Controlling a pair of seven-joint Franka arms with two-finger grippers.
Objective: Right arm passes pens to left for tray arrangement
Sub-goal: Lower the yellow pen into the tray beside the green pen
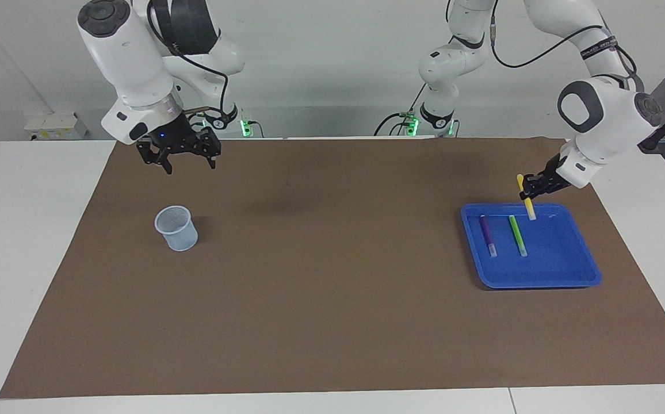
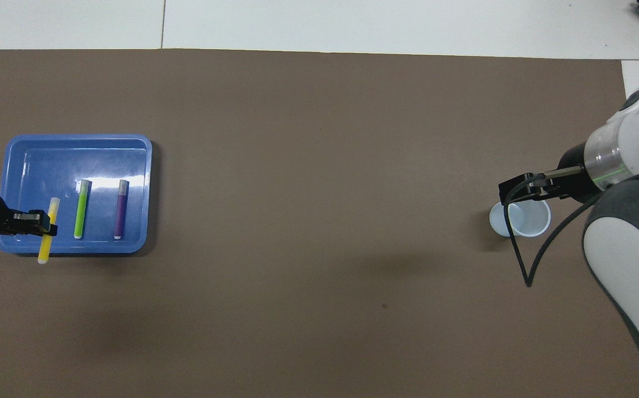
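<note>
Robotics lab: two white arms w/ cabling mounted at a white worktop [image 1: 33,241] edge, brown mat [image 1: 332,299] on it.

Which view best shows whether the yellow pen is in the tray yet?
Facing view: the yellow pen hangs tilted in the left gripper, above the tray. Overhead shows only its length across the tray's rim, not height.
</note>
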